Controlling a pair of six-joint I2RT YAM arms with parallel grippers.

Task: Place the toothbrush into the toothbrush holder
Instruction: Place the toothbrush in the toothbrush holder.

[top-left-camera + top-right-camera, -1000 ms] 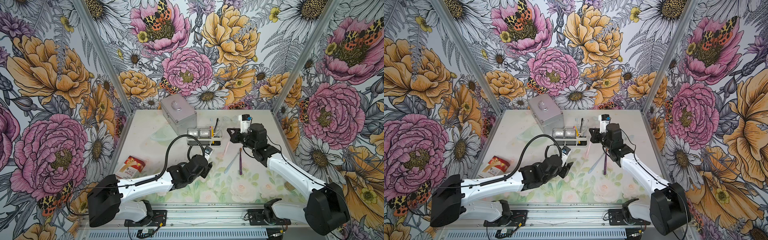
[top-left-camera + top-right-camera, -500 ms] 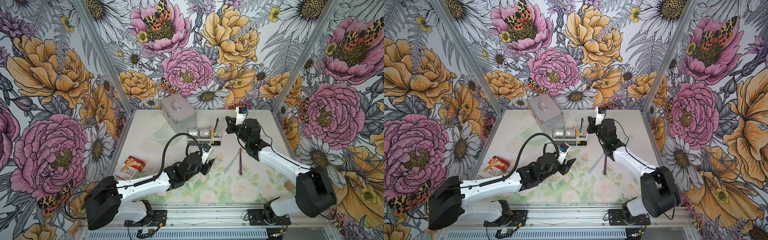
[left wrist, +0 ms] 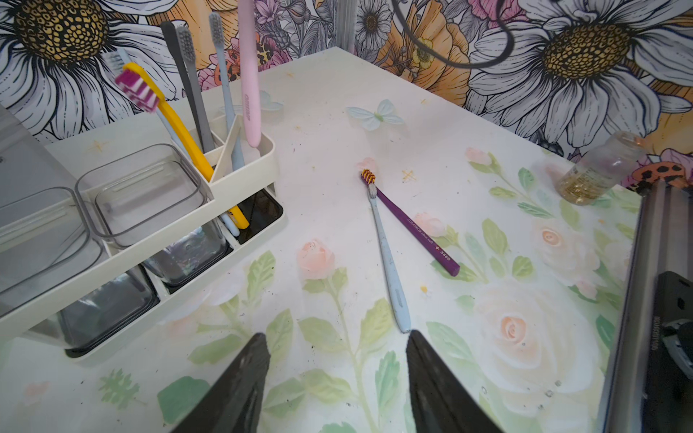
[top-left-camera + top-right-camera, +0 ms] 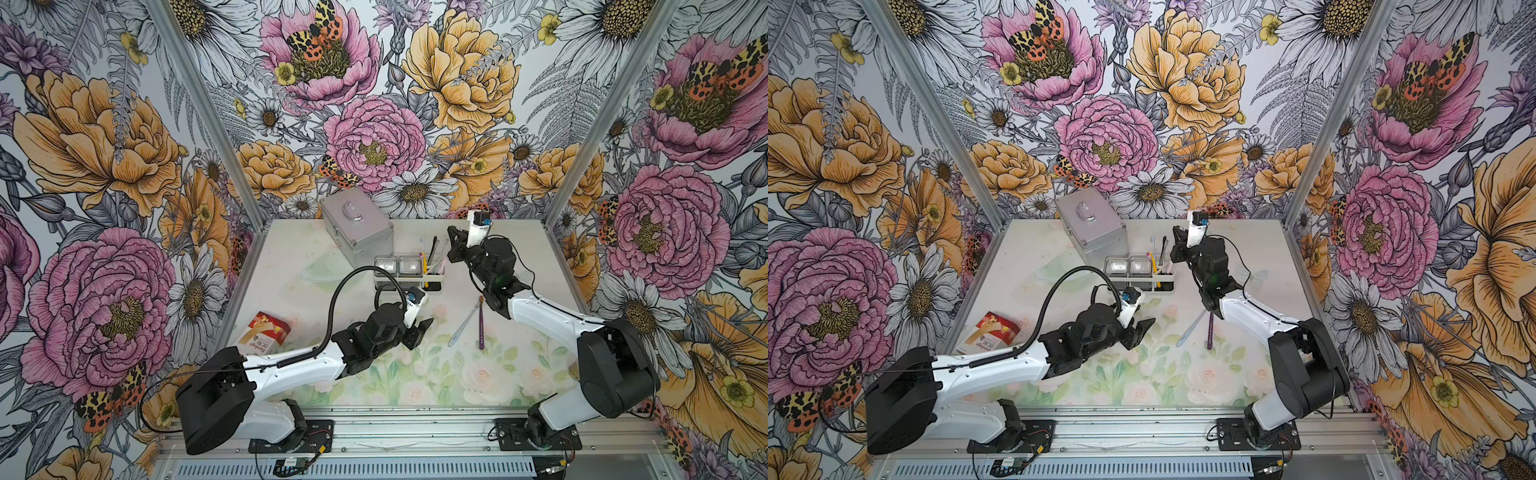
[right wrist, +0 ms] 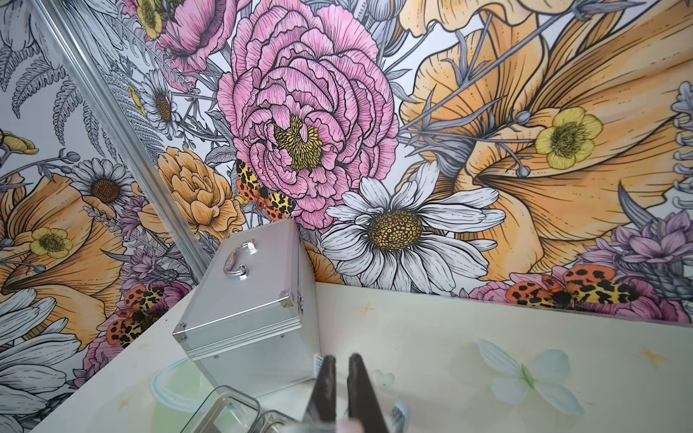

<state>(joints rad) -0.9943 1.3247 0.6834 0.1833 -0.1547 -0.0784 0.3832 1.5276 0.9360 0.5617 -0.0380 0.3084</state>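
The white toothbrush holder point(image 4: 397, 277) point(image 3: 245, 176) stands mid-table with several brushes upright in its end compartment. My right gripper point(image 4: 452, 241) point(image 5: 342, 358) hangs above that end, shut on a pink toothbrush point(image 3: 249, 75) held upright. The brush's lower end is at the compartment's rim; I cannot tell if it is inside. A light blue toothbrush point(image 3: 388, 262) and a purple one point(image 3: 412, 225) lie on the mat, heads touching. My left gripper point(image 3: 336, 335) point(image 4: 417, 332) is open and holds nothing, well above the mat by the blue brush's tail.
A silver metal case point(image 4: 357, 232) stands just behind the holder. A red box point(image 4: 266, 332) lies near the left wall. A pattern is printed on the mat left of the holder. A small bottle point(image 3: 600, 168) sits near the right wall.
My right gripper has moved back and up with the pink toothbrush, from beside the holder to above its end compartment. The left gripper stays open in about the same place.
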